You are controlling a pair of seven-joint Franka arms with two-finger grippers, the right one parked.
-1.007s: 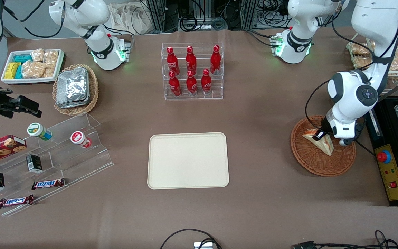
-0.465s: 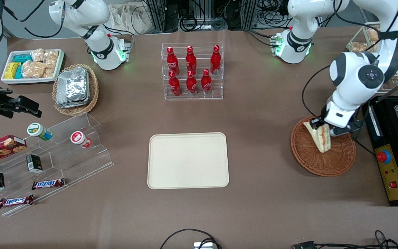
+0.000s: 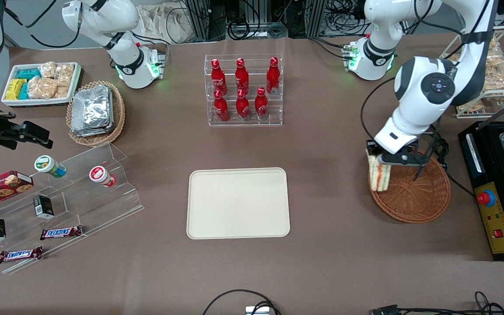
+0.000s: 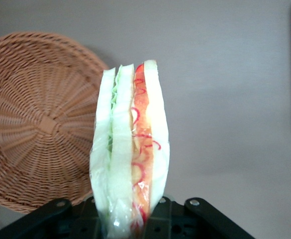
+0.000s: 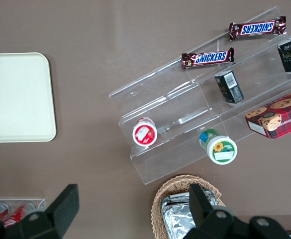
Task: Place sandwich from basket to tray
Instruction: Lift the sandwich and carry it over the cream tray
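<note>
Above the basket's rim at its nine o'clock edge, as the front camera sees it, the gripper (image 3: 381, 158) is clamped on the sandwich (image 3: 378, 174), which hangs lifted clear of the weave with its cut edge turned toward the camera. From the wrist camera the sandwich (image 4: 130, 154) stands on end between the black fingers, its white bread slices flanking green, orange and red filling, wrapped in clear film. The basket (image 4: 38, 119) lies below it and holds nothing else; bare brown tabletop fills the space beside it.

Seen from the front, the basket (image 3: 414, 199) sits toward the working arm's end of the table. The tray (image 3: 238, 203) lies well apart from it at about nine o'clock, near the table's middle. A clear rack of red bottles (image 3: 243, 89) stands at twelve o'clock from the tray, farther from the front camera.
</note>
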